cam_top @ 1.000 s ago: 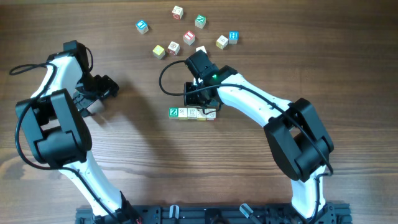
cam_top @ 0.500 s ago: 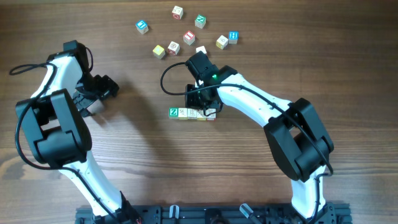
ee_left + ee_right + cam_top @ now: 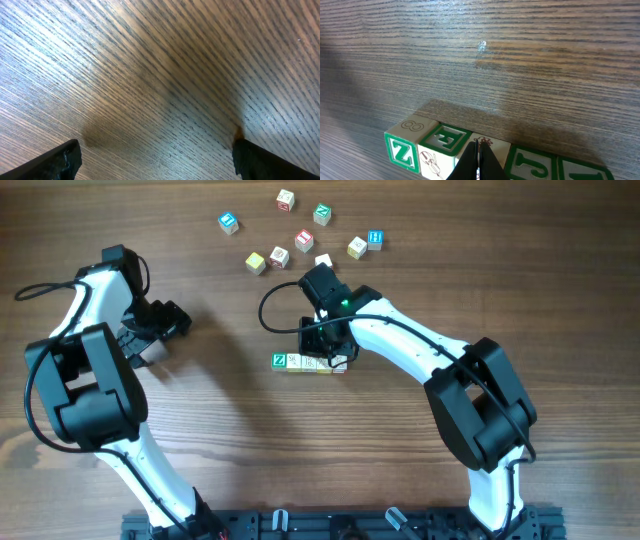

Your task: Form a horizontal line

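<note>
Almost nothing has changed over the last second. The left fingers (image 3: 57, 162) are kept well left of the horizontal line (image 3: 310, 362), spread fully wide over bare bench (image 3: 200, 440); nothing is held or touched. The line itself is unmoved: a short straight row lying left to right, with the Z cube (image 3: 400, 150) at its left end. The loose cubes (image 3: 300, 238) are left scattered beyond the row, well apart from it. The right fingers (image 3: 476, 162) have been eased very slightly closer to the row and are pinched fully shut, empty, with the tip set over the row's middle. Contact with a cube cannot be told for sure. Judged from this, the row is being nudged or trued rather than added to, and the task looks near its end.
</note>
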### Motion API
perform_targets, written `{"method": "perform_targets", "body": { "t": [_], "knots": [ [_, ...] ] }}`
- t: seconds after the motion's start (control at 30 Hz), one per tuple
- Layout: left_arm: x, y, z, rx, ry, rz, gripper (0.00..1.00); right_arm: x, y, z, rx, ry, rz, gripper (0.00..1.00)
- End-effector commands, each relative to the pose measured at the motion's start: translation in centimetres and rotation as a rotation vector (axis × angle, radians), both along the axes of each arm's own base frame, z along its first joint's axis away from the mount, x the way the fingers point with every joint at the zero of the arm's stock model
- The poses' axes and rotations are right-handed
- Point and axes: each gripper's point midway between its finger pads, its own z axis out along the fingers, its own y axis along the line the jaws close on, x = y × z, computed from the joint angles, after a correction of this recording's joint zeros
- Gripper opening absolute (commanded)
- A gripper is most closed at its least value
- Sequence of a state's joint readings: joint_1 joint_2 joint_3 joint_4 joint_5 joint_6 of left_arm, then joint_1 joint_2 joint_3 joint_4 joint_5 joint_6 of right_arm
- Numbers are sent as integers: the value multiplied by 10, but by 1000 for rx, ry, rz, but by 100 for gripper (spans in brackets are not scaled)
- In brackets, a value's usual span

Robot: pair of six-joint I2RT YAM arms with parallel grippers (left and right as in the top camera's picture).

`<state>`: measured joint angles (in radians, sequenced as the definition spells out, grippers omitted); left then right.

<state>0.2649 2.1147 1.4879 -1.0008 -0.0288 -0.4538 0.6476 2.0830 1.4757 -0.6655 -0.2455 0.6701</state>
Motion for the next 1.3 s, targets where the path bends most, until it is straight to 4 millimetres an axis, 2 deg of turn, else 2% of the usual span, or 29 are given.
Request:
{"method": "perform_targets", "body": {
  "t": [0.0, 0.2, 0.33, 0.4, 0.5, 0.53, 0.57, 0.6, 0.63, 0.77, 0.87, 1.27],
  "knots": [
    [-8, 6, -10, 23, 38, 3, 100, 16, -8, 3, -68, -90, -42, 5],
    [-8, 6, -10, 23, 38, 3, 100, 63, -38, 11, -208, -302, -152, 5],
    [-8, 6, -10, 23, 38, 3, 100, 77, -70, 9, -242, -281, -216, 9],
    [-8, 6, -10, 23, 38, 3, 100, 81, -90, 7, -264, -256, -250, 10],
    [-8, 6, -10, 23, 38, 3, 100, 90, -132, 3, -313, -223, -301, 14],
    [-8, 6, -10, 23, 38, 3, 100, 95, -154, 3, -347, -215, -320, 17],
    [-8, 6, -10, 23, 38, 3, 100, 98, -175, 2, -381, -209, -322, 25],
    [-8, 6, -10, 23, 38, 3, 100, 99, -199, 1, -419, -194, -339, 55],
    [-8, 6, -10, 23, 38, 3, 100, 99, -220, 0, -448, -176, -347, 100],
    [-8, 6, -10, 23, 38, 3, 100, 102, -270, -1, -484, -144, -367, 100],
    [-8, 6, -10, 23, 38, 3, 100, 107, -289, 0, -482, -149, -416, 100],
    [-8, 6, -10, 23, 38, 3, 100, 160, -286, 20, -405, -365, -481, 100]
  ]
}}
